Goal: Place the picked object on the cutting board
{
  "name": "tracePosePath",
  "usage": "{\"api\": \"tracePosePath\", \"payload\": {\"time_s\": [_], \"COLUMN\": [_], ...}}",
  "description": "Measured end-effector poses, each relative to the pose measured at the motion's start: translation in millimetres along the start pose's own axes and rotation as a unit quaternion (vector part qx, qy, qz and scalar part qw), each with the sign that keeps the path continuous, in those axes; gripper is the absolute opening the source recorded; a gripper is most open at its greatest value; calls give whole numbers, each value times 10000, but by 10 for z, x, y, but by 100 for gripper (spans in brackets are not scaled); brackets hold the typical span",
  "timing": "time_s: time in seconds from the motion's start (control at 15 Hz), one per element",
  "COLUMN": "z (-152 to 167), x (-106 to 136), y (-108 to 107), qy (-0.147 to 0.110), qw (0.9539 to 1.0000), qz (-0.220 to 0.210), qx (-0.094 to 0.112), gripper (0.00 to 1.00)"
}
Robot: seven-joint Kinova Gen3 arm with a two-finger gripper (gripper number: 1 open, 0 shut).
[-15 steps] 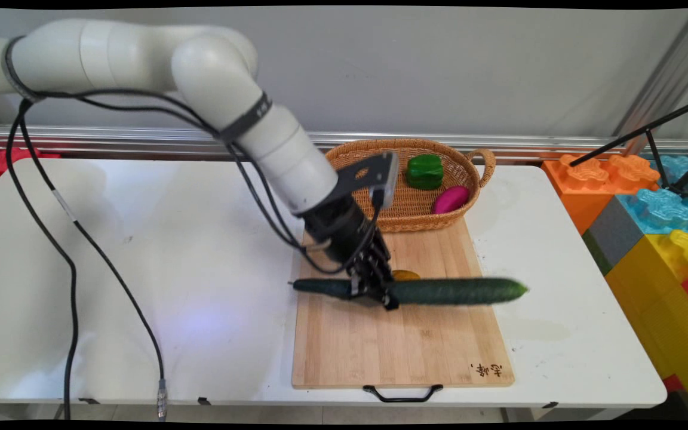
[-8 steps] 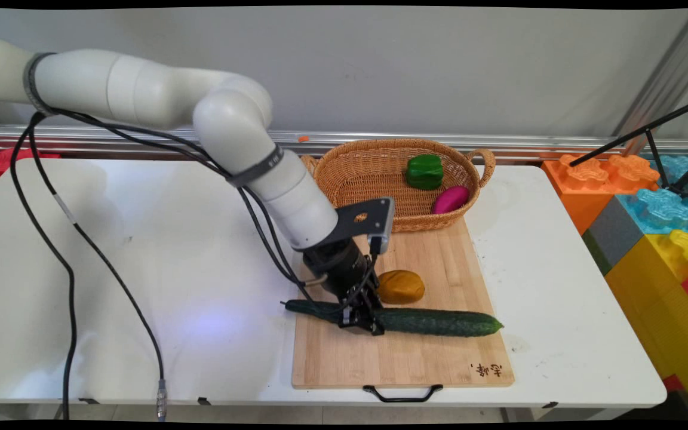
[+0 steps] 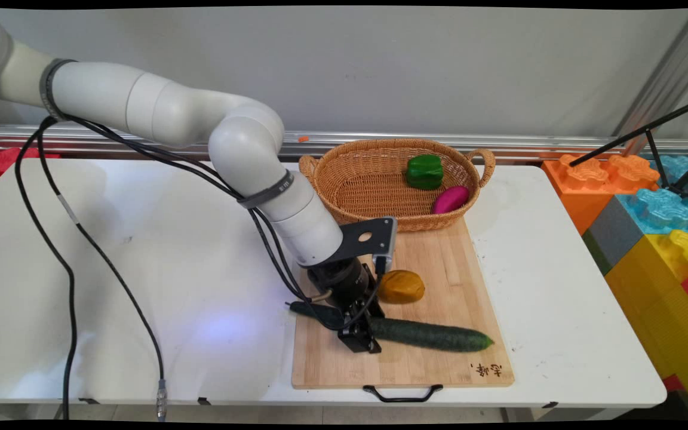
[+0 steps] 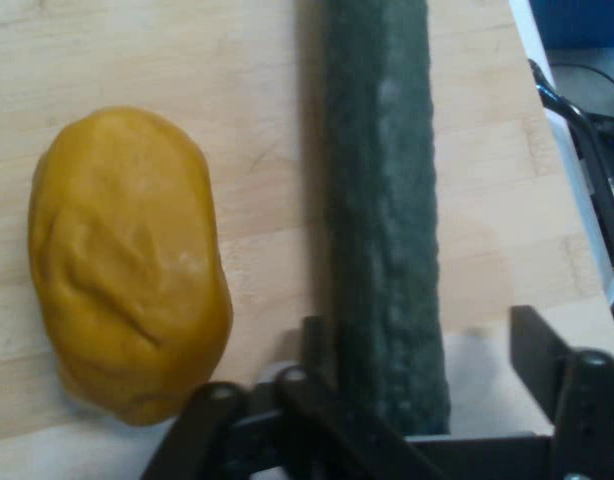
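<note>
The fingers (image 4: 537,350) are spread apart, one on each side of the cucumber (image 3: 433,335), with a gap, so they do not squeeze it. The cucumber lies flat on the board (image 3: 404,370) by the worktop's (image 3: 159,239) near edge, so the board carries it. A yellow lump (image 3: 401,286) sits just beside it.

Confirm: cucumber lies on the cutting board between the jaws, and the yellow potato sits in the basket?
Not quite. The potato lies on the board beside the cucumber, not in the basket; the main view shows it.
</note>
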Motion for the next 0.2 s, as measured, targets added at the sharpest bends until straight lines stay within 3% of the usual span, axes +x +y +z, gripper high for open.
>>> {"api": "tracePosePath", "payload": {"time_s": [0.2], "z": [51], "x": [2], "y": [2], "qy": [-12], "qw": [10000], "qz": [-45], "qx": [11], "gripper": [100]}}
